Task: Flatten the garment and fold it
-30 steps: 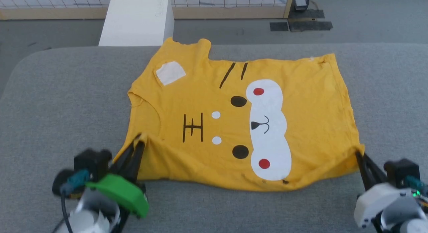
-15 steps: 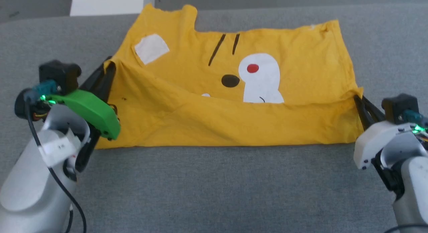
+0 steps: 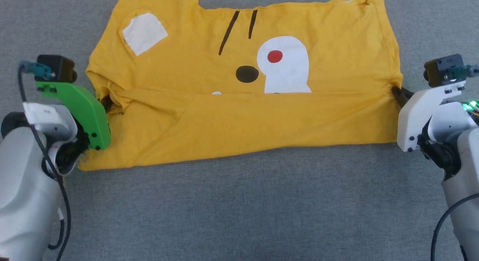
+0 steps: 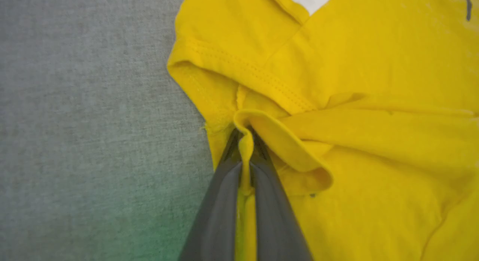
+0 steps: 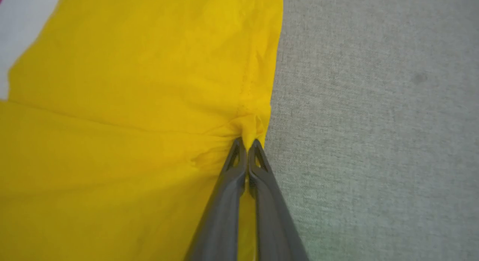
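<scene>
The mustard-yellow garment (image 3: 262,115) lies on the grey padded surface with its near half folded up over the far half, so a plain yellow band covers the lower part of the print. Above the fold I see a white patch, two black stripes, a black oval and a red dot on white. My left gripper (image 3: 105,105) is shut on the folded edge at the left end; in the left wrist view a pinch of garment (image 4: 284,141) runs between the left gripper (image 4: 245,135). My right gripper (image 3: 396,92) is shut on the edge at the right end, with the garment (image 5: 131,122) bunched at the right gripper (image 5: 247,143).
The grey padded surface (image 3: 243,208) stretches wide in front of the garment and on both sides (image 4: 93,122) (image 5: 374,122). The pale forearms stand at the lower left and lower right corners of the head view.
Both grippers have carried the garment's near edge away from me and laid it over the far half, covering the lower print. The head camera has tilted down, dropping the backdrop out of view.
</scene>
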